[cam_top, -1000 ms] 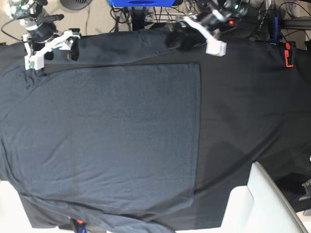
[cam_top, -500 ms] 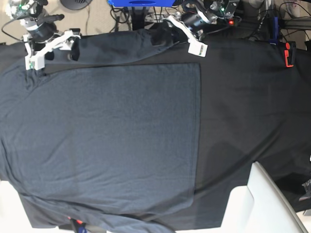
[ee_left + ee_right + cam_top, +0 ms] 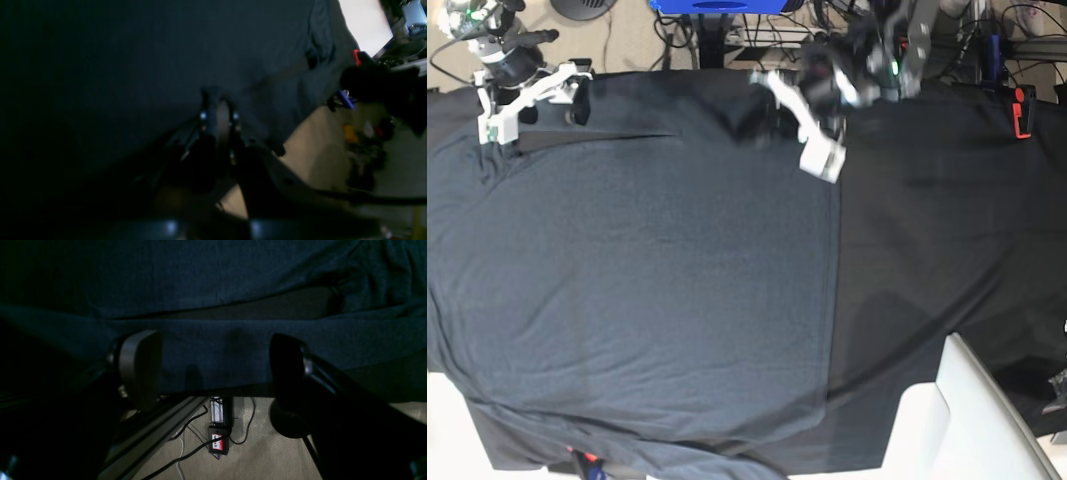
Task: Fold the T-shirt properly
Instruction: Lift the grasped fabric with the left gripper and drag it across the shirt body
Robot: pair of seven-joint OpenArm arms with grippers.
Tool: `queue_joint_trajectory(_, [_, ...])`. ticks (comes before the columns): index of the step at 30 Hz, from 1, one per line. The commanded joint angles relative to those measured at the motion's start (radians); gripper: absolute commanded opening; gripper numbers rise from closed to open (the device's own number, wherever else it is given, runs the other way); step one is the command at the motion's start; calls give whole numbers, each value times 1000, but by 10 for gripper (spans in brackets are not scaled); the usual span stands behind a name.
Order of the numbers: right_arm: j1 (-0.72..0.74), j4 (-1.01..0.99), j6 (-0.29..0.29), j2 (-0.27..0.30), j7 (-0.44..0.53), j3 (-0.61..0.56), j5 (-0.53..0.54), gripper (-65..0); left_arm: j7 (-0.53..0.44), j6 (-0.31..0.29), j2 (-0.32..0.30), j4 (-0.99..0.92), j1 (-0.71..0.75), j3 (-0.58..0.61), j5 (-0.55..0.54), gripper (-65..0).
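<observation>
The dark slate-grey T-shirt (image 3: 647,280) lies spread flat over the left and middle of the table. My left gripper (image 3: 763,122) is at the shirt's top edge near its hem corner, shut on the end of the upper sleeve, which it holds bunched over the body. In the left wrist view its jaws (image 3: 217,100) are pressed together on a thin strip of cloth above the shirt (image 3: 166,50). My right gripper (image 3: 527,105) stands open at the top left. In the right wrist view its fingertips (image 3: 213,363) straddle the sleeve (image 3: 213,343) by the table's edge.
Black table covering (image 3: 927,250) shows to the right of the shirt. A red clip (image 3: 1023,112) sits at the top right edge and a white panel (image 3: 967,420) at the bottom right. Cables and a small black box (image 3: 218,440) lie on the floor below the table edge.
My left gripper shut and moved left and down onto the shirt, drawing the sleeve end over the body. The dark gap under the sleeve got shorter. The right arm stayed put.
</observation>
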Motion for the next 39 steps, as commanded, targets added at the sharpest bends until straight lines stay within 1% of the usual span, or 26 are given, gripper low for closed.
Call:
queue_joint_trajectory(1, [-4,14,7,6,19,4,9,-176,5,19,8,28,-18,1,-13,-650])
queue_joint_trajectory(3, [-4,14,7,6,19,4,9,-176,42,56,11,42,-58,13,-13,-650])
queue_joint_trajectory(4, [-4,15,7,6,20,6,9,-176,56,59,13,49,-73,15,-13,-650])
queue_joint_trajectory(7, [-4,15,7,6,20,6,12,-176,91,60,36,62,-110,12,-13,-650])
queue_joint_trajectory(10, [-4,15,7,6,20,7,12,-176,130,62,44,80,-142,12,-13,-650])
queue_joint_trajectory(16, [-4,14,0,6,20,7,12,-176,211,62,100,117,-196,12,-13,-650])
queue_joint_trajectory(23, [7,12,0,0,20,70,15,-176,216,63,160,105,-272,13,-9,-650])
queue_joint_trajectory(25, [7,12,0,0,20,76,15,-176,216,85,168,94,-299,13,-10,-650])
queue_joint_trajectory(28, [7,12,0,-2,20,85,15,-176,216,138,169,55,-348,15,-12,-650])
queue_joint_trajectory(30, [7,12,0,-2,20,85,15,-176,216,158,169,22,-384,15,-12,-650])
queue_joint_trajectory(35, [8,12,0,-2,20,85,15,-176,216,158,171,-69,-467,15,-12,-650])
queue_joint_trajectory(39, [10,12,-1,-11,20,85,17,-176,216,158,189,-135,-523,13,-12,-650])
